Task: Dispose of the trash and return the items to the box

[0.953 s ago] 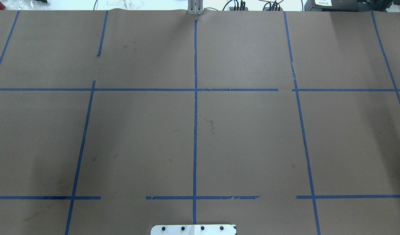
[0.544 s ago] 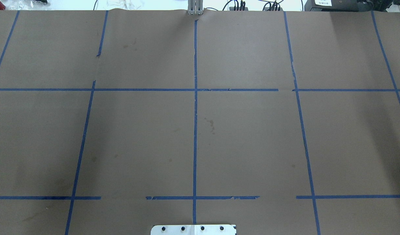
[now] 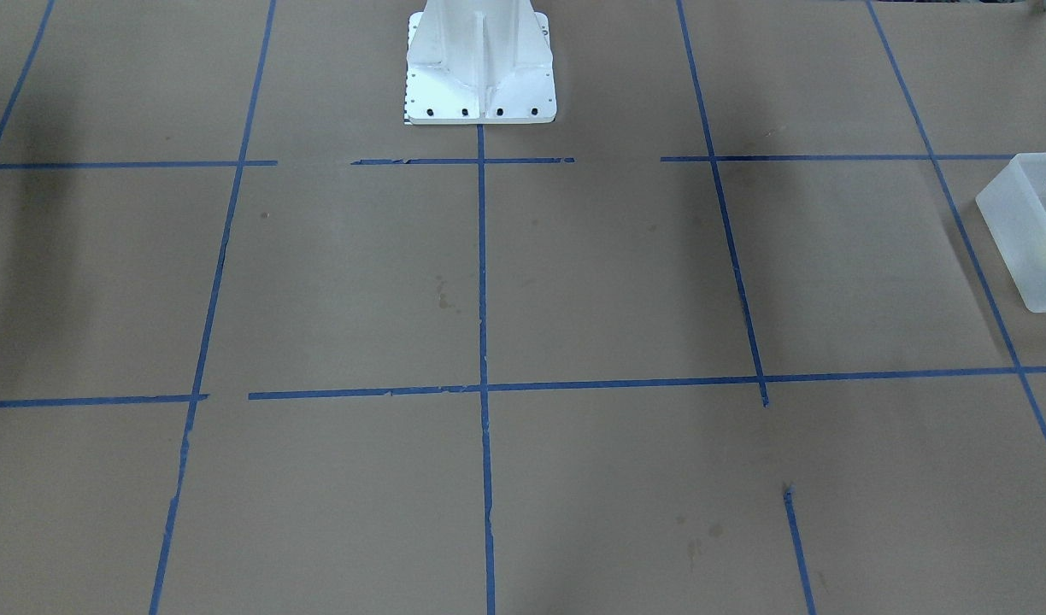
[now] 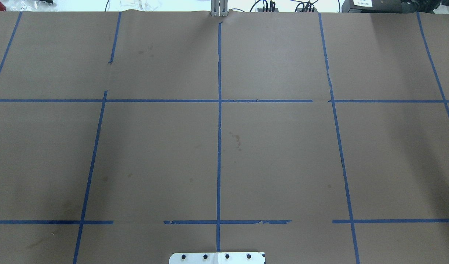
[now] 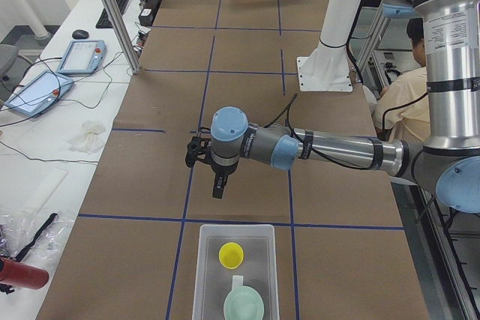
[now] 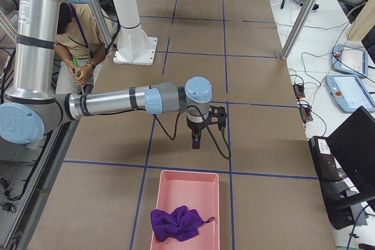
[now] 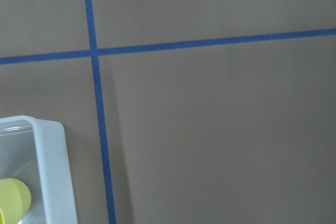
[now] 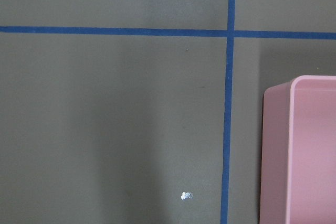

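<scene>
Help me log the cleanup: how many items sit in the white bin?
2. A yellow cup sits in the bin's far half in the left-side view; a mint bowl sits in the near half. That view crops the bin, so more may be hidden.

Brown paper covers the bench (image 4: 283, 165), ruled into squares by blue tape (image 4: 219, 146). In the exterior left view, a white desk (image 5: 34, 177) at nine o'clock carries a tablet (image 5: 81, 56) and cables. A metal post (image 5: 112, 13) stands at eleven.
</scene>
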Tool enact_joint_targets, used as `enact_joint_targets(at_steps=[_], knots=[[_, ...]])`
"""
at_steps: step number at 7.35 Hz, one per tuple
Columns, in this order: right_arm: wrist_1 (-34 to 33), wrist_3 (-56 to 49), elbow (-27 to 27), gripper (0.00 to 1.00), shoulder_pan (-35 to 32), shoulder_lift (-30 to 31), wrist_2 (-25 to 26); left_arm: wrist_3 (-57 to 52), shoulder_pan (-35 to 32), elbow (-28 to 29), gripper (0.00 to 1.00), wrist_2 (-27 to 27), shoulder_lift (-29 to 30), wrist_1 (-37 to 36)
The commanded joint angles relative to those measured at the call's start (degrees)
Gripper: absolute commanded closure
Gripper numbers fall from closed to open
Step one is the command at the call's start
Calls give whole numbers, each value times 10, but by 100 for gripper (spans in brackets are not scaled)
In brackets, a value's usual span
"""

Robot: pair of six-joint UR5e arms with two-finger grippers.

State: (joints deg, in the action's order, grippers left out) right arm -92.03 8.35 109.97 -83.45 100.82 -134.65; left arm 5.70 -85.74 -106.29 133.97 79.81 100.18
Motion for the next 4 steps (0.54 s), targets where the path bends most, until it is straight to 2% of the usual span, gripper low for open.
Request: enact_joint_targets(at_steps=[1,2,4], knots=[[0,-22,3,0,3,8,0,-19,-4,17,0,-24,-5,-23],[1,-21,2,0,8,3,-1,-23,-3,19,0,-21,-22,-18],[3,-19,2,0,10,-1,0,-21,-3,16,0,29,-26,-17]])
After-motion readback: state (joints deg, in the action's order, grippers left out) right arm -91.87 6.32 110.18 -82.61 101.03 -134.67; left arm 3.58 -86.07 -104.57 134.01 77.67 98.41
